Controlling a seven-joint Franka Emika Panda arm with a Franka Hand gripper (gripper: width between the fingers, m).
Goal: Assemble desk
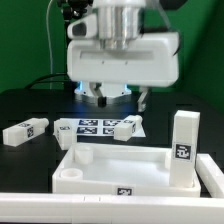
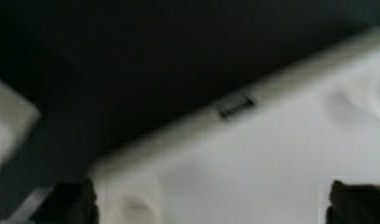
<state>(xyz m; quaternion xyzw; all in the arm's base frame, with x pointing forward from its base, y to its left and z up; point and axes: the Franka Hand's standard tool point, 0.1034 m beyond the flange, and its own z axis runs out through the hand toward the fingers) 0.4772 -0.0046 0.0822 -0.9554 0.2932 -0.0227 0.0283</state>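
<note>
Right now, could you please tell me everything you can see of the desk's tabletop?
The tabletop is a white, plastic-looking rectangular tray with a raised rim. It lies flat on the black table, hollow side up. A round socket shows in its corner on the exterior view's left, and a small black-and-white tag sits on its near wall. One white leg stands upright in its corner on the exterior view's right. The open gripper hangs above and behind it, not touching it.

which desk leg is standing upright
The leg at the exterior view's right: it stands on end at the tabletop's corner. The leg at the exterior view's left lies on its side, apart from the tabletop.
</note>
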